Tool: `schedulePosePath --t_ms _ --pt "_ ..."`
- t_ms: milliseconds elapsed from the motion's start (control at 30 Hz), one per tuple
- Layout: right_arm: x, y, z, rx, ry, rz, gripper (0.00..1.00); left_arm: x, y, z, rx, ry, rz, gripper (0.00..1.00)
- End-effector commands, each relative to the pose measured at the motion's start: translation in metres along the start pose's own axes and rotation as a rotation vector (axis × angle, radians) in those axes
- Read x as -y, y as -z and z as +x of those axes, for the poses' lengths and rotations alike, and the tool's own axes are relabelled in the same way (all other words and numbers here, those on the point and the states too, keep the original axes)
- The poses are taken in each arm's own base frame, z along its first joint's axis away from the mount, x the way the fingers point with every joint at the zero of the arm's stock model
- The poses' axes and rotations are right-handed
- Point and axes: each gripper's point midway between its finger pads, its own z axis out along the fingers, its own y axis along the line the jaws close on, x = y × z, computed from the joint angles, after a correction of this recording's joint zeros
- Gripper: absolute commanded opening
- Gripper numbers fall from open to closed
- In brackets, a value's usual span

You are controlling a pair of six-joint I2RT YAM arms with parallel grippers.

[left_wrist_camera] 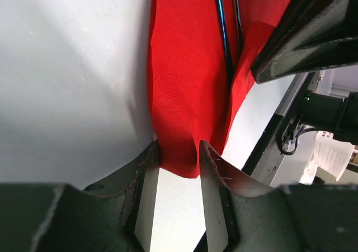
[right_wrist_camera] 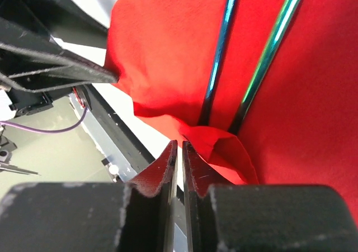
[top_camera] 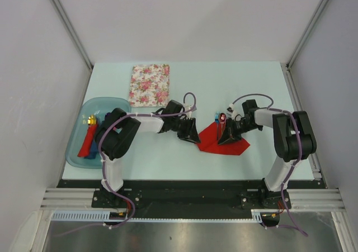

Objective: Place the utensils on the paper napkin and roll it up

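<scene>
Your fork and spoon lie side by side on the red napkin at mid-table. Their heads poke off the far edge and their handles run down the cloth toward the near side. They're close together and parallel, which I judge is so one wrap takes both

A small flap of napkin is turned up over the handle ends. It probably acts as a pocket so they can't slide out as you roll

Left gripper: jaws partway in, with a gap about as wide as the bunched left corner of the napkin. The paper narrows into that gap and touches both fingertips, but it lies loose there, not yet pinched. Likely this is the corner you pull across the utensils to start the roll

Right gripper: jaws nearly together, only a thin dark slit showing. The turned-up flap sits right against the tip. I can't tell if a layer is caught in the slit or if you're only pressing beside it to steady the fold

Pose: both arms reach in from their bases with elbows bent and forearms angled inward toward each other. The wrists are low near the table, and the grippers face each other across the napkin, left at its left corner and right at the handle end, close but apart
</scene>
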Motion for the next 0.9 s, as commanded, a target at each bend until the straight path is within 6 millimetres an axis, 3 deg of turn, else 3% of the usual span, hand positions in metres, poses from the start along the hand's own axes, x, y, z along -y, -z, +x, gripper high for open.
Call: schedulePosePath --t_ms 0,333,533,633,867 --pt "-0.002 -0.006 -0.013 0.019 0.004 -0.036 0.12 0.019 0.004 -0.004 0.018 -0.03 0.071 0.38" --pt "0.007 -0.014 -0.015 0.016 -0.003 0.0 0.12 0.045 0.007 -0.012 0.033 -0.048 0.168 0.35" --pt "0.012 -0.016 -0.014 0.014 -0.011 0.022 0.11 0.064 0.002 -0.017 0.027 -0.061 0.232 0.14" --pt "0.013 -0.016 -0.015 0.016 -0.01 0.027 0.11 0.076 0.0 -0.024 0.032 -0.074 0.263 0.1" --pt "0.014 -0.016 -0.015 0.016 -0.016 0.03 0.11 0.101 -0.015 -0.031 0.028 -0.055 0.329 0.12"
